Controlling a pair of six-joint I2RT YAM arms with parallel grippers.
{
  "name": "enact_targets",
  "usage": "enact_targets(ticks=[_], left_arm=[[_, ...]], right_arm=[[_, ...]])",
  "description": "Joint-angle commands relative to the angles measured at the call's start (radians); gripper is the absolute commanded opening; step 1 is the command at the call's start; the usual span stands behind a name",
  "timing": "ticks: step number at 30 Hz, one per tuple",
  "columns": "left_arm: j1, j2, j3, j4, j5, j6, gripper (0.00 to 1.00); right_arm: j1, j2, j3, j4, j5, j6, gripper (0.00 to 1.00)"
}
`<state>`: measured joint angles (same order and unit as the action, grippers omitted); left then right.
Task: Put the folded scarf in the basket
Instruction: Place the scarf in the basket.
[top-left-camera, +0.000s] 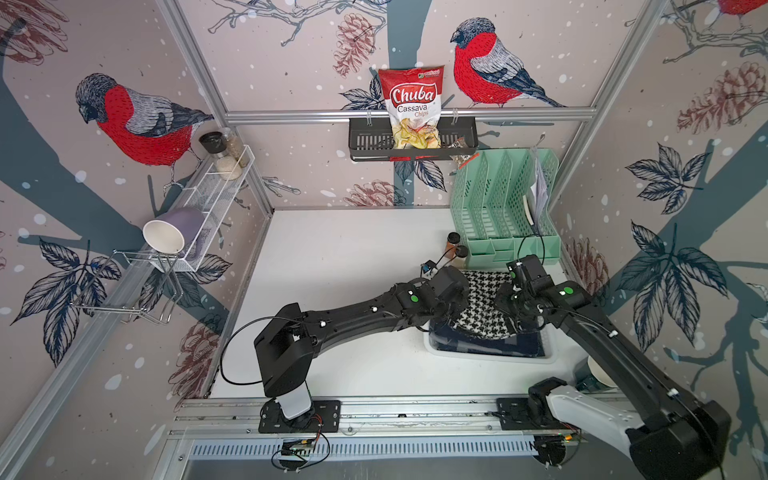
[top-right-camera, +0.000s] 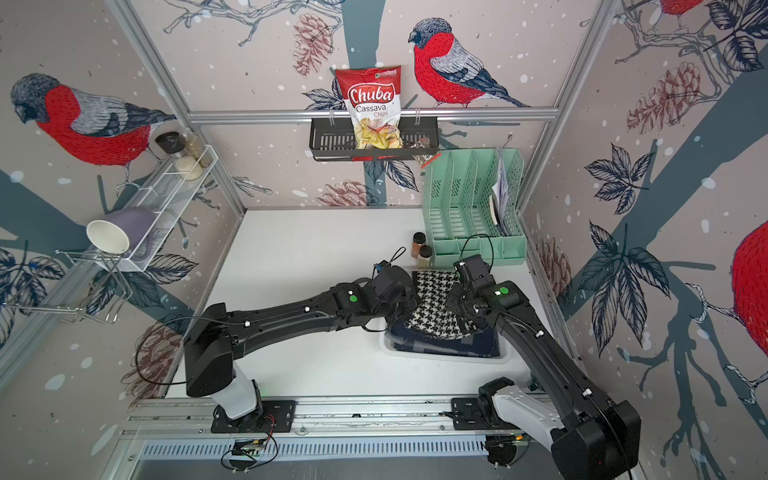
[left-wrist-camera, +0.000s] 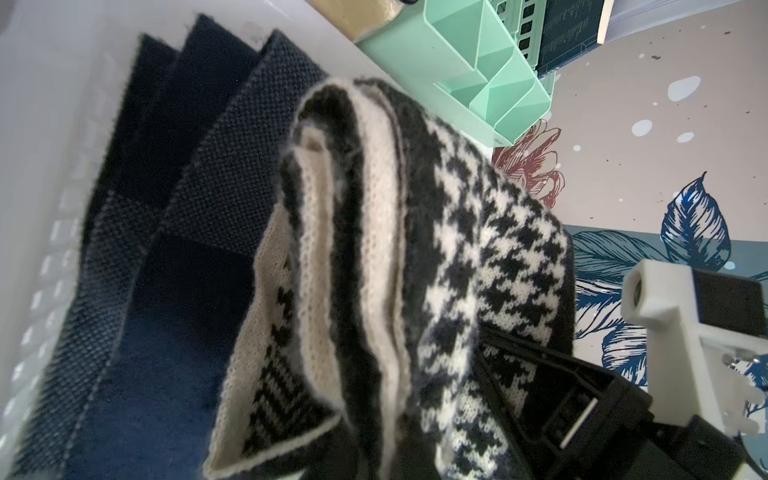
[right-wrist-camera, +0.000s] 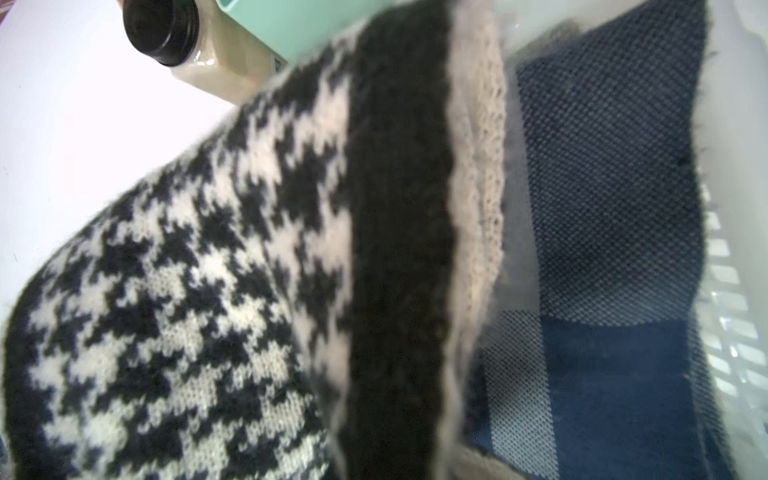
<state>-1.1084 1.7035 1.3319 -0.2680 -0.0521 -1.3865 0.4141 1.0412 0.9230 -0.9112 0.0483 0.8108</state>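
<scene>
Nearest me, the white basket (top-left-camera: 490, 358) sits on the table (top-left-camera: 353, 270) with a navy cloth (top-left-camera: 478, 345) already lying in it. Over its far half the houndstooth scarf (top-left-camera: 484, 299) sags between the arms. The left fingers (left-wrist-camera: 540, 386) and right fingers (top-left-camera: 510, 306) are closed on its side edges. Its far end reaches past the rim toward the spice jars (top-left-camera: 455, 249) and mint organiser (top-left-camera: 498, 199). I'd draw both arms toward me in step, keep them level, and lower fully before releasing, so the fold holds.
</scene>
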Motion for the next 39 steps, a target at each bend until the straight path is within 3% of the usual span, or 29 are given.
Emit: enact_targets(ticks=[1, 19, 25, 29, 34, 39], left_arm=[[-0.017, 0.003, 0.001, 0.005, 0.021, -0.017, 0.00], [-0.021, 0.068, -0.022, -0.048, -0.015, -0.006, 0.00], [-0.021, 0.074, -0.026, -0.094, -0.050, 0.002, 0.02], [-0.021, 0.075, -0.033, -0.100, -0.056, 0.002, 0.16], [-0.021, 0.073, -0.033, -0.103, -0.058, 0.004, 0.30], [-0.021, 0.070, -0.027, -0.114, -0.057, 0.010, 0.38]], right_arm=[[-0.006, -0.012, -0.020, -0.001, 0.018, -0.015, 0.00], [-0.085, 0.027, -0.148, 0.106, 0.041, -0.044, 0.00], [-0.110, 0.027, -0.148, 0.106, 0.069, -0.049, 0.24], [-0.121, 0.012, -0.148, 0.100, 0.075, -0.048, 0.39], [-0.141, -0.020, -0.137, 0.074, 0.105, -0.040, 0.67], [-0.178, -0.057, -0.120, 0.050, 0.149, -0.040, 0.72]])
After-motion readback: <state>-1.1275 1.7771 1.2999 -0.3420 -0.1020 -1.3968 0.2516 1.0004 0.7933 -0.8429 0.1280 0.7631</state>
